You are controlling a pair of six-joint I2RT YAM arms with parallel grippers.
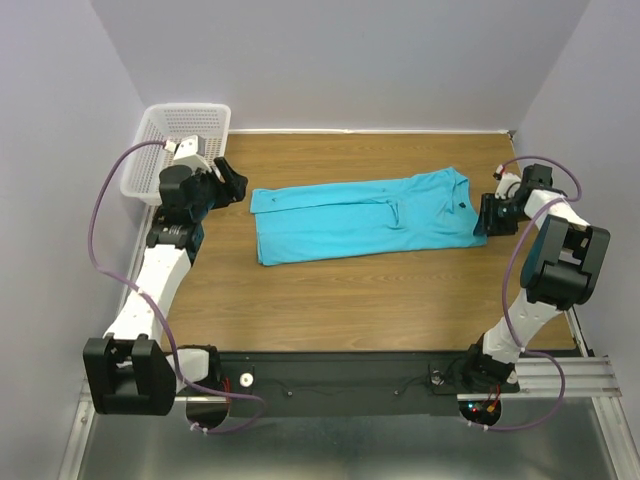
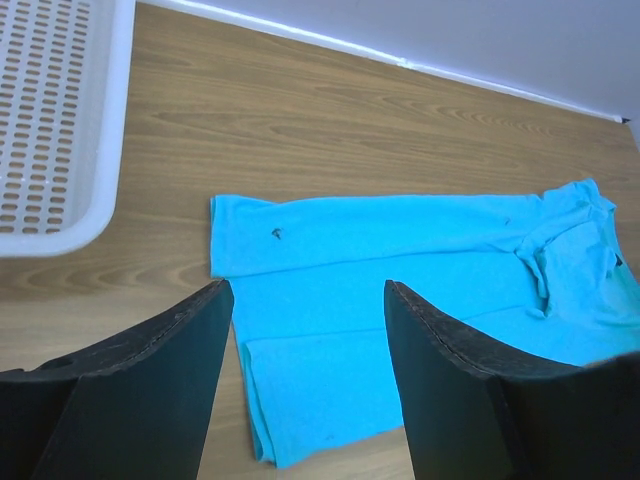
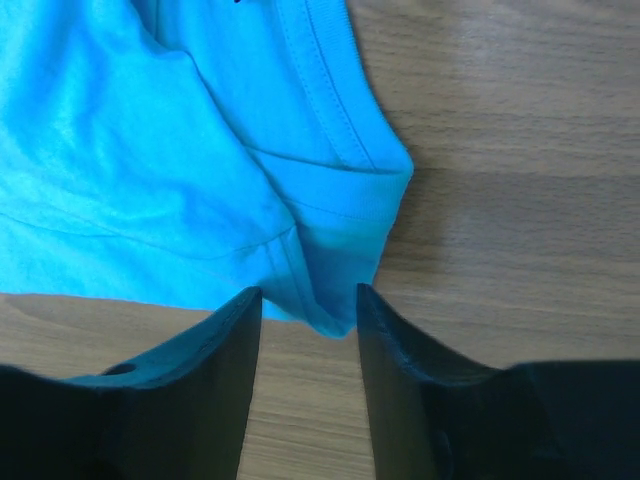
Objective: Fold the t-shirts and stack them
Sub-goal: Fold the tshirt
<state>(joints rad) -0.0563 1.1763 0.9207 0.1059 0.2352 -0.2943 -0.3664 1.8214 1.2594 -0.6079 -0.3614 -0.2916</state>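
- Wooden table [image 1: 380, 290] is taking up the whole workspace; plain pale walls [image 1: 350, 60] are closing it in on the far side and both flanks, with a white strip running along the far edge.
- White mesh basket [image 1: 180, 130] is sitting at the far-left corner of the table, well apart from the cloth.
- Black base bar [image 1: 330, 380] is running along the near edge, with both arms rising from it.
- Turquoise t-shirt [image 1: 360, 215] is lying flat on the far-middle of the table. It is folded lengthwise into a long band, with the neck end pointing right and the hem end pointing left.
- Small dark mark [image 1: 463, 206] is showing near the neckline.
- Left gripper [image 1: 235, 185] is hanging just beside the left (hem) end of the shirt, between the shirt and the basket.
- In the left wrist view its jaws are standing wide apart, the fingers [image 2: 190, 340] holding nothing. Shirt and bare wood are showing in the gap, and the jaws are not touching the cloth.
- Right gripper [image 1: 490, 215] is sitting low at the right end of the shirt.
- In the right wrist view its jaws are standing partly spread. The shirt's folded corner is poking just into the mouth of the gap, with bare wood showing between the fingers [image 3: 210, 380], and nothing is clamped.
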